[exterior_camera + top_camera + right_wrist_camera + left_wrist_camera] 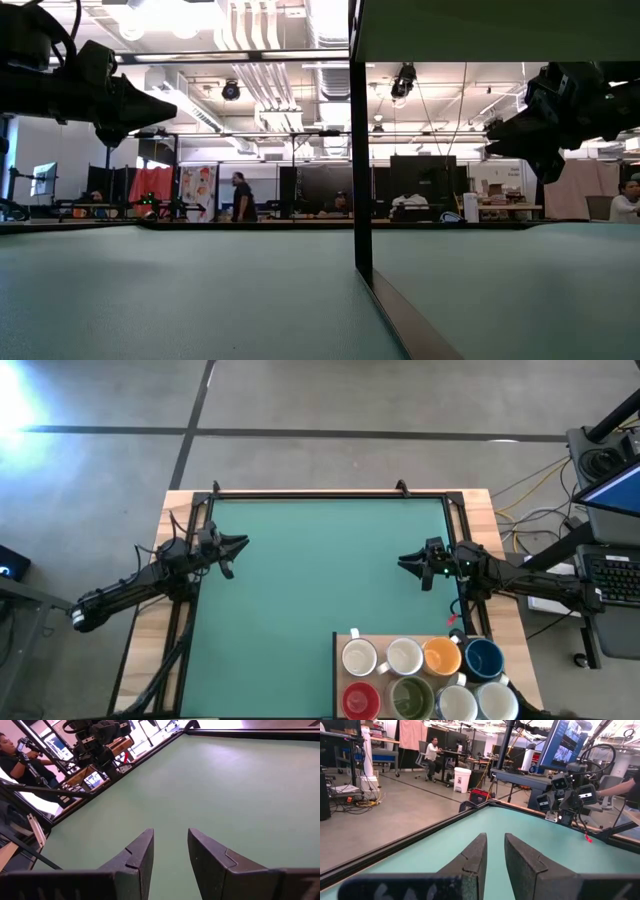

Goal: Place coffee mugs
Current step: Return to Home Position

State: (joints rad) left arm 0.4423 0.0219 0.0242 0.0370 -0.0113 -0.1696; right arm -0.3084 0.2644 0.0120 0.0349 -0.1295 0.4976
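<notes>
Eight glazed, round, side-handled coffee mugs point(442, 655) stand in two rows on the wooden shelf point(339, 678), lower right of the high view. Left gripper point(238, 544) and right gripper point(405, 563) hover mid-left and mid-right over the matte green mat point(320, 580) — fingers narrowly parted, empty. Homing well means retracting level, clear of the mugs.

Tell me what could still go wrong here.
1. The mugs stand packed rim to rim on the shelf; a nudge to one could topple neighbours.
2. The right arm passes nearest the blue mug; a swing toward it might clip that row.
The right gripper and left gripper hover open, empty, over the table.
</notes>
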